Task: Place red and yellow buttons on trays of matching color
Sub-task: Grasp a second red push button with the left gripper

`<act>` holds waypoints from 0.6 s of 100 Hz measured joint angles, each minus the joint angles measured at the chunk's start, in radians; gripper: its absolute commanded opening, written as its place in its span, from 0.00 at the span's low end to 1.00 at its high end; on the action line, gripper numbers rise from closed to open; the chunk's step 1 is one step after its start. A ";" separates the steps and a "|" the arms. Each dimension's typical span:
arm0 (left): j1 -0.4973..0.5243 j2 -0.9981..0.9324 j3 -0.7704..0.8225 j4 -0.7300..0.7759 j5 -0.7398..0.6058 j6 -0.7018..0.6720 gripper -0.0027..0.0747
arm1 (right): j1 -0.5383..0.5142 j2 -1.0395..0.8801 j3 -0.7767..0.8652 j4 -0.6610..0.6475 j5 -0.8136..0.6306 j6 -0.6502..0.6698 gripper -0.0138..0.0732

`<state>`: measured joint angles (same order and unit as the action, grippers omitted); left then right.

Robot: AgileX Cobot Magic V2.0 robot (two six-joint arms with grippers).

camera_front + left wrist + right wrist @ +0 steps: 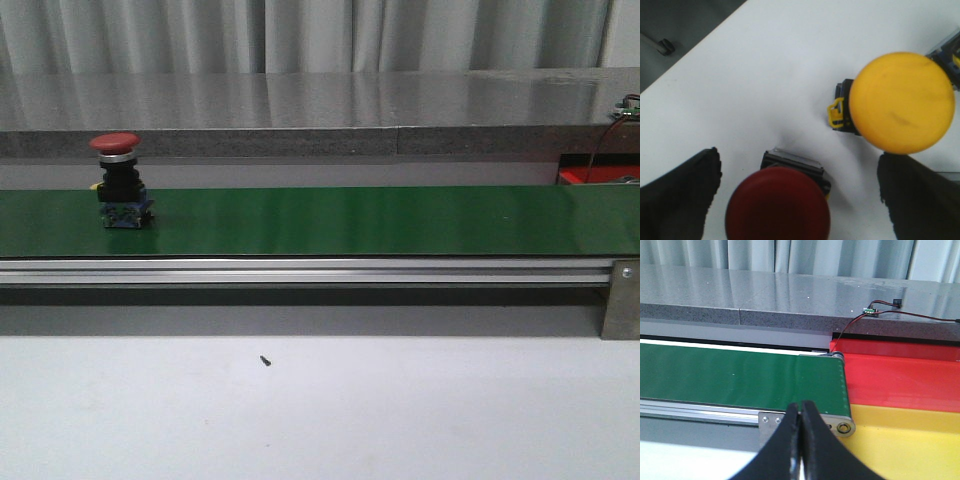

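Note:
A red button point(118, 180) stands upright on the green conveyor belt point(350, 220) at its far left. In the left wrist view, my left gripper point(797, 192) is open, its jaws wide apart on either side of a second red button point(777, 205) on a white surface. A yellow button point(901, 101) stands beside it, near one finger point(920, 195). My right gripper point(801, 440) is shut and empty, near the belt's end. The red tray point(900, 370) and the yellow tray point(905, 445) lie just past that end. Neither gripper shows in the front view.
A grey stone ledge point(300, 110) runs behind the belt. The belt's aluminium rail point(300, 272) and an end bracket point(620, 298) face me. A small dark speck point(265, 360) lies on the white table. A small circuit board with wires point(872, 311) sits on the ledge.

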<state>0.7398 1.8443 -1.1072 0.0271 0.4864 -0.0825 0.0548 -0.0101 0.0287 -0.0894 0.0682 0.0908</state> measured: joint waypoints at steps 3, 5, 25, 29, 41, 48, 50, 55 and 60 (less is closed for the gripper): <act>0.000 0.000 0.000 -0.002 0.000 0.000 0.60 | 0.000 0.000 0.000 0.000 0.000 0.000 0.08; 0.000 0.000 0.000 -0.002 0.000 0.000 0.56 | 0.000 0.000 0.000 0.000 0.000 0.000 0.08; 0.000 0.000 0.000 -0.006 0.009 -0.001 0.24 | 0.000 0.000 0.000 0.000 0.000 0.000 0.08; 0.000 0.000 0.000 -0.007 0.013 -0.001 0.20 | 0.000 0.000 0.000 0.000 0.000 0.000 0.08; 0.000 -0.019 0.000 -0.015 0.049 -0.005 0.13 | 0.000 0.000 0.000 0.000 0.000 0.000 0.08; 0.000 -0.047 0.000 -0.027 0.065 -0.005 0.12 | 0.000 0.000 0.000 0.000 0.000 0.000 0.08; 0.000 -0.059 0.000 -0.027 0.071 -0.005 0.12 | 0.000 0.000 0.000 0.000 0.000 0.000 0.08; 0.000 -0.093 0.000 -0.044 0.078 -0.005 0.12 | 0.000 0.000 0.000 0.000 0.000 0.000 0.08; 0.000 -0.132 0.000 -0.052 0.080 -0.005 0.12 | 0.000 0.000 0.000 0.000 0.000 0.000 0.08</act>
<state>0.7398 1.7125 -1.1072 -0.0252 0.5660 -0.0872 0.0548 -0.0101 0.0287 -0.0894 0.0682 0.0908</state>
